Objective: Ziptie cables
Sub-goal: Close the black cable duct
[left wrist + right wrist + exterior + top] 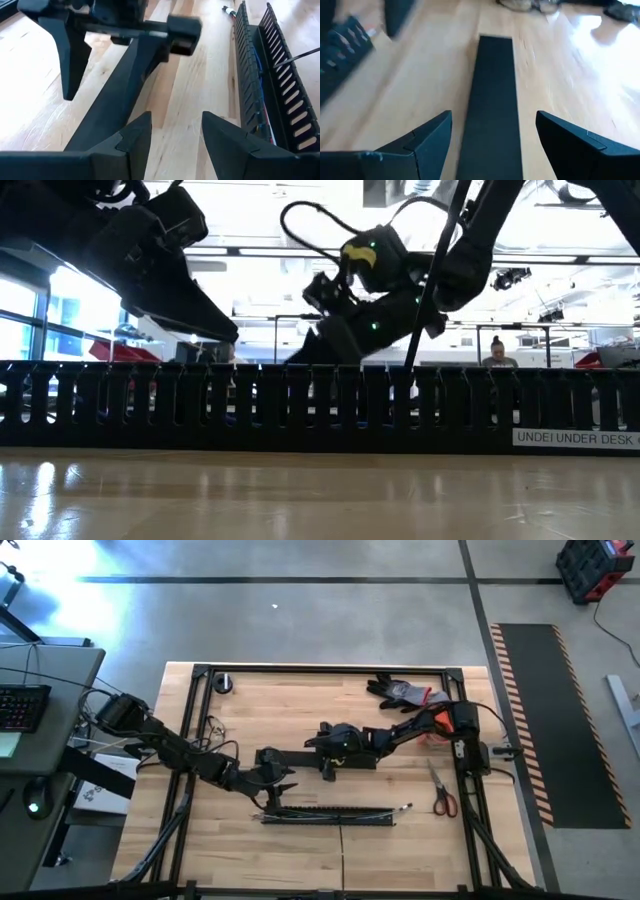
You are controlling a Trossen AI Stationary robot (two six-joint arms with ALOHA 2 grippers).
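The cables [260, 62], thin wires with coloured tips, lie inside the black slotted channel [330, 815] near the table's front. The ziptie [300, 54], a hair-thin dark strip, sticks out of the channel toward the near edge [340, 845]. A wide flat black cover strip [495, 100] lies on the wood behind the channel. My right gripper [492, 142] is open, with one finger on each side of the strip and a gap at both. My left gripper [175, 140] is open just left of it, near the strip's other end, with bare wood between its fingers.
Scissors [443, 798] lie at the right, gloves [400, 692] at the far right, a small round object [222, 683] at the far left corner. In the low view the channel [300, 405] spans the front. Bare wood lies between the channel and the near edge.
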